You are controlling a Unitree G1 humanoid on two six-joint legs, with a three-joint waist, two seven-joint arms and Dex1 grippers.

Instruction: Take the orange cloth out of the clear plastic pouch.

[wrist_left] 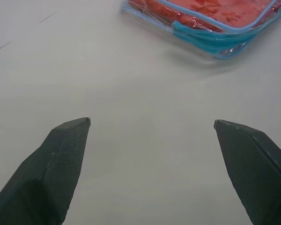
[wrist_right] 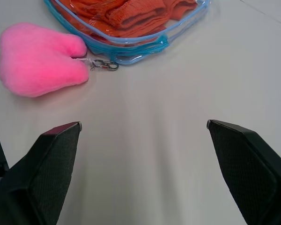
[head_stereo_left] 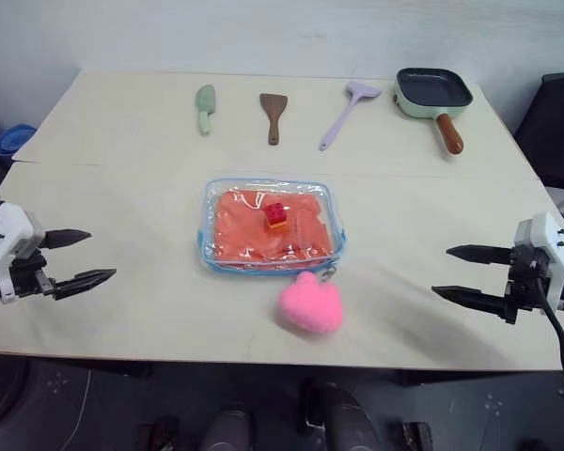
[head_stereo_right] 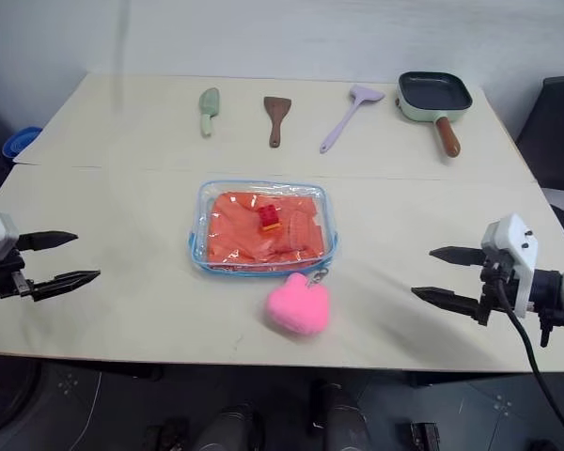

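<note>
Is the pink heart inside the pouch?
No, the pink heart lies on the table just outside the pouch, clipped near its edge.

Glossy clear plastic pouch [head_stereo_left: 272,226] – soft orange cloth [head_stereo_left: 244,230], fluffy pink plush heart [head_stereo_left: 311,303], matt table [head_stereo_left: 150,178]

Left tool [head_stereo_left: 83,257] and right tool [head_stereo_left: 468,274], jaws wide apart, pointing inward.

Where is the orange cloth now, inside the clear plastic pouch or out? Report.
Inside. The bright orange fabric cloth lies flat within the clear blue-edged plastic pouch, showing through its transparent top.
</note>
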